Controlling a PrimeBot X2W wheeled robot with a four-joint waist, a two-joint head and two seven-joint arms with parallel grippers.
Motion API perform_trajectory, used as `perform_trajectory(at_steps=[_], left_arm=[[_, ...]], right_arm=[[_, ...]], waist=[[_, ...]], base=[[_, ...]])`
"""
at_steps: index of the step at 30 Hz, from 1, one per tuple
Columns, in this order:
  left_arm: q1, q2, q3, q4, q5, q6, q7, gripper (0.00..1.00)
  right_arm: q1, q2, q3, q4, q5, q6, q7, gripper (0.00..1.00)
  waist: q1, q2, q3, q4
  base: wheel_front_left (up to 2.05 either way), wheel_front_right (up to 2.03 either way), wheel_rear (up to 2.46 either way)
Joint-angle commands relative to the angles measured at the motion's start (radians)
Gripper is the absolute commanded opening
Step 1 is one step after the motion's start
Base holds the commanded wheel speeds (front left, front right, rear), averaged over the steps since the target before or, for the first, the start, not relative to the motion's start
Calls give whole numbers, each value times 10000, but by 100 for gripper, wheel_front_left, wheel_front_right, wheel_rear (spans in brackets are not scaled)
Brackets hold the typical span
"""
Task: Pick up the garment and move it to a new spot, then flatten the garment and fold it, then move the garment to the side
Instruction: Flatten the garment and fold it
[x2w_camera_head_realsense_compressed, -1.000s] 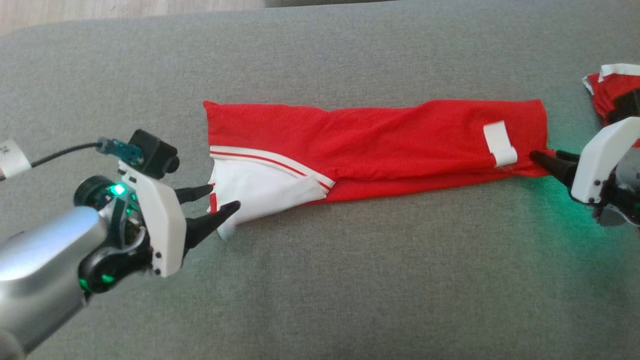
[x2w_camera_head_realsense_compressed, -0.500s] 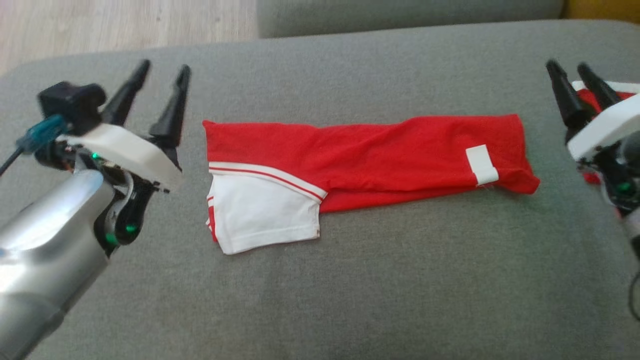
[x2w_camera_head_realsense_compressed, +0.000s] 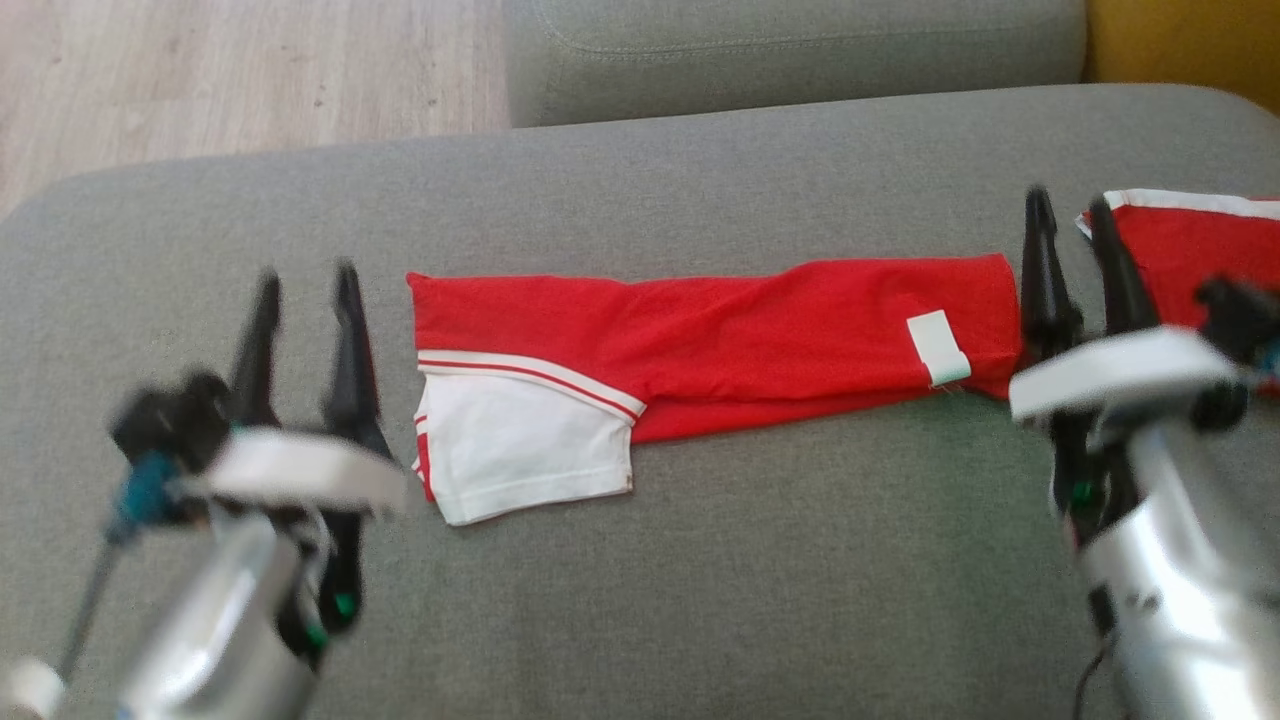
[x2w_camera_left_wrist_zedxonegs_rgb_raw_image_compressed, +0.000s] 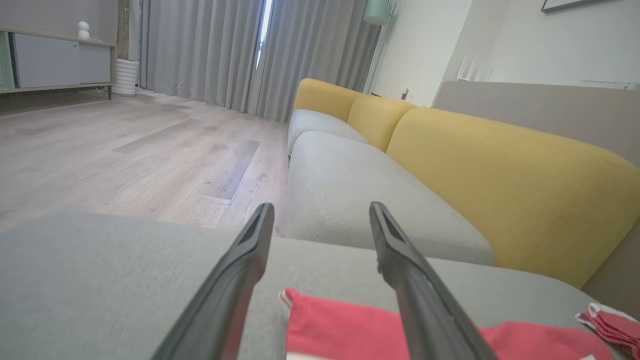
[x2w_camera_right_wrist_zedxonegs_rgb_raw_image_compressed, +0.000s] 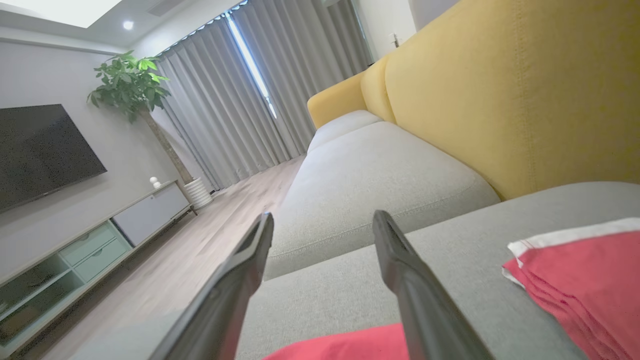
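Note:
The garment (x2w_camera_head_realsense_compressed: 720, 340) is a red shirt with a white sleeve and a white tag, lying folded into a long narrow strip across the grey sofa cushion (x2w_camera_head_realsense_compressed: 640, 600). My left gripper (x2w_camera_head_realsense_compressed: 307, 278) hovers open just off the strip's left end, with nothing between its fingers. My right gripper (x2w_camera_head_realsense_compressed: 1068, 205) stands open and empty at the strip's right end. In the left wrist view the left gripper (x2w_camera_left_wrist_zedxonegs_rgb_raw_image_compressed: 321, 210) points over the garment's corner (x2w_camera_left_wrist_zedxonegs_rgb_raw_image_compressed: 340, 330). Below the right gripper (x2w_camera_right_wrist_zedxonegs_rgb_raw_image_compressed: 322, 217) in the right wrist view lies an edge of the garment (x2w_camera_right_wrist_zedxonegs_rgb_raw_image_compressed: 345, 345).
A second folded red and white garment (x2w_camera_head_realsense_compressed: 1190, 250) (x2w_camera_right_wrist_zedxonegs_rgb_raw_image_compressed: 585, 280) lies on the cushion to the far right, close to my right gripper. A neighbouring grey cushion (x2w_camera_head_realsense_compressed: 790, 50) and the yellow backrest (x2w_camera_left_wrist_zedxonegs_rgb_raw_image_compressed: 500, 165) lie beyond. Wood floor (x2w_camera_head_realsense_compressed: 240, 70) is at the far left.
Both grippers have let go of the garment's ends, opened wide and drawn back with fingers pointing away. The white sleeve now lies flat. The head camera has tilted upward.

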Motion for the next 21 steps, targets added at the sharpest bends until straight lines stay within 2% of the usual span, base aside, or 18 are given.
perform_trajectory(at_steps=[1,4,5,9,10,15,21], left_arm=[[211,-136,935,-335,697,-148,-53,100],[1080,-804,1592,-354,1666,-473,-53,100],[1080,-804,1592,-354,1666,-473,-53,100],[1978,-1546,2450,-291,2851,-1021,-54,100],[2325,-1904,2888,-258,3275,-1264,-54,100],[2688,-2567,3702,-226,4106,-1896,-54,100],[2454,-3008,4136,-104,4742,-2491,-54,100]], right_arm=[[534,543,-607,-750,-729,-7,-104,100],[1597,1137,-1106,-1261,-1817,-7,-106,100],[1597,1137,-1106,-1261,-1817,-7,-106,100],[2548,1506,-1344,-1464,-2541,-7,-107,100],[2782,1578,-1369,-1560,-2764,-7,-107,100],[2888,1636,-1418,-1736,-2931,-7,-107,100],[2481,1643,-1809,-1613,-3227,-7,-108,100]], waist=[[1,-1,-43,41],[1,-1,-89,80],[1,-1,-89,80],[1,-1,-167,110],[1,-1,-184,99],[1,-1,-109,130],[1,-1,274,293]], base=[[0,0,0],[0,0,0],[0,0,0],[0,0,0],[0,0,0],[0,0,0],[0,0,0]])
